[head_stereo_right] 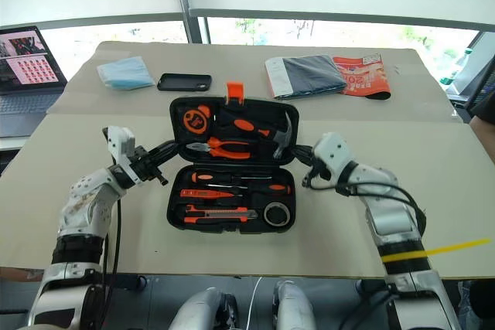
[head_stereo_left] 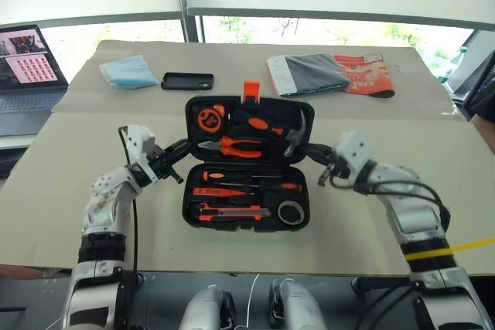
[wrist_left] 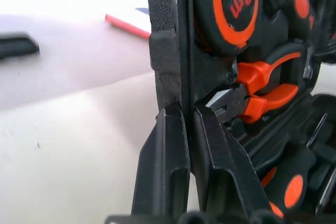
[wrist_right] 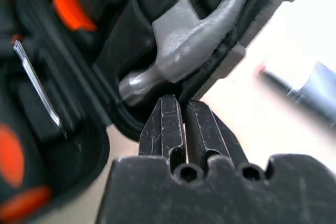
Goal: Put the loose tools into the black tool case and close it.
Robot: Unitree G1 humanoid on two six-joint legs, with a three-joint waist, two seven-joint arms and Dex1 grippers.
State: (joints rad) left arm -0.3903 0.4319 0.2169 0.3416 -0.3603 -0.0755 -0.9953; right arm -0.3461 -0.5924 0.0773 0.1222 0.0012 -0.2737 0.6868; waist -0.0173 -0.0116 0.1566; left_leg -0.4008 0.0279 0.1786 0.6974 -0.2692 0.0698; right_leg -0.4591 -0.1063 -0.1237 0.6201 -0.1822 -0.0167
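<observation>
Nearest, at the lower left of the head view: left gripper (head_stereo_left: 179,161), clamped on the left edge of the black tool case (head_stereo_left: 248,161)'s far half. Opposite, right gripper (head_stereo_left: 315,157) pinched narrow on that half's right edge. Case open at frame centre, screwdrivers (head_stereo_left: 240,183), utility knife (head_stereo_left: 232,212) and tape roll (head_stereo_left: 291,212) slotted in the near half. Seen close from the left wrist: tape measure (wrist_left: 236,6) and pliers (wrist_left: 257,90); from the right wrist: hammer (wrist_right: 197,38) head just beside the fingertips.

Black tool case (head_stereo_left: 247,166), orange latch (head_stereo_left: 250,90). Inside: orange-handled pliers (head_stereo_left: 238,147), steel-grey hammer (head_stereo_left: 295,134), orange-and-black screwdrivers (head_stereo_left: 251,176). Upper left: pale blue cloth (head_stereo_left: 128,72), black phone (head_stereo_left: 187,81).
</observation>
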